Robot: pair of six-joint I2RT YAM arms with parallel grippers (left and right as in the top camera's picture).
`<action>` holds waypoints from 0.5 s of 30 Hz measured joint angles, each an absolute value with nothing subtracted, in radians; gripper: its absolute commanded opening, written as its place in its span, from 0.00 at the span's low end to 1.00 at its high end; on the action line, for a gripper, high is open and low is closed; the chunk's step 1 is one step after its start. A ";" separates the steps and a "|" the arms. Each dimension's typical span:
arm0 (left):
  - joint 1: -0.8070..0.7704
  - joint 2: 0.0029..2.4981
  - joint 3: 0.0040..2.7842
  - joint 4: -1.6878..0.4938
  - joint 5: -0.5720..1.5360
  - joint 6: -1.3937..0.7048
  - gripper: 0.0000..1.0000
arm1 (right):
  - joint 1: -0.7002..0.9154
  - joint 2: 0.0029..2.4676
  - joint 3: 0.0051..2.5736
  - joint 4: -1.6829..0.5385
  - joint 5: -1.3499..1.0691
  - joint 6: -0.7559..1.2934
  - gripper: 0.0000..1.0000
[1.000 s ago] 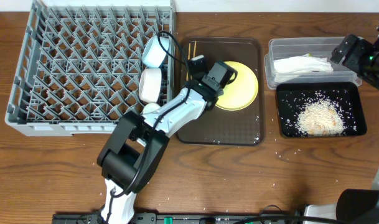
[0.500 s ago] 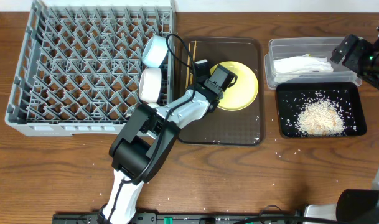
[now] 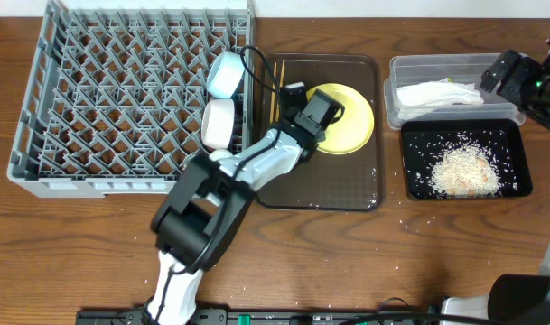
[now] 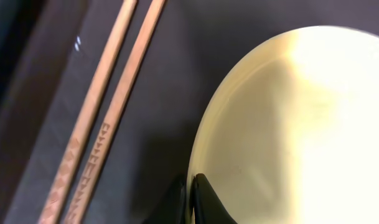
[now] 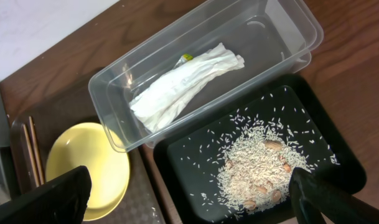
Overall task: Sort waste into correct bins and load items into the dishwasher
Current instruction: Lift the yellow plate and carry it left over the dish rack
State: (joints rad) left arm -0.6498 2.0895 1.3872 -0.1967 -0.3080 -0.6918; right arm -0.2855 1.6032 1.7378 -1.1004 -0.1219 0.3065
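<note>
The yellow plate [image 3: 347, 117] lies on the brown tray [image 3: 347, 185], and my left gripper [image 4: 192, 186] is shut on its left rim. Two wooden chopsticks [image 4: 108, 106] lie beside it on the tray. The grey dish rack [image 3: 121, 99] holds a light blue bowl [image 3: 225, 74] and a white bowl [image 3: 218, 124] at its right edge. The clear tub [image 5: 114, 93] contains a crumpled napkin [image 5: 183, 84] and a yellow-green wrapper [image 5: 186, 58]. Rice [image 5: 257, 165] is piled in the black tray [image 3: 518, 149]. My right gripper [image 5: 189, 199] hangs open above the bins, holding nothing.
Loose rice grains [image 3: 403, 219] are scattered on the wooden table in front of the black tray. The left arm [image 3: 247, 162] stretches from the front edge across the brown tray's left side. The rack's right wall stands close to the chopsticks.
The left gripper's jaws have come together on the plate's rim, and the plate has shifted slightly toward the back. The right arm has not moved.
</note>
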 measured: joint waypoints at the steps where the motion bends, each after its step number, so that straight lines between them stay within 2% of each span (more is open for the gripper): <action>1: -0.649 2.065 1.384 -0.202 -0.300 -0.678 0.07 | -0.286 1.603 1.738 -1.100 -0.122 0.307 0.99; 6: -0.642 1.910 1.382 -0.218 -0.274 -0.631 0.07 | -0.286 1.603 1.738 -1.101 -0.122 0.307 0.99; 15: -0.583 1.784 1.382 -0.236 -0.263 -0.575 0.07 | -0.286 1.603 1.738 -1.100 -0.122 0.307 0.99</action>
State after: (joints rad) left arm -0.5831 1.7844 1.3819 -0.2356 -0.2634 -0.5751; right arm -0.2855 1.6032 1.7378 -1.1004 -0.1219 0.3065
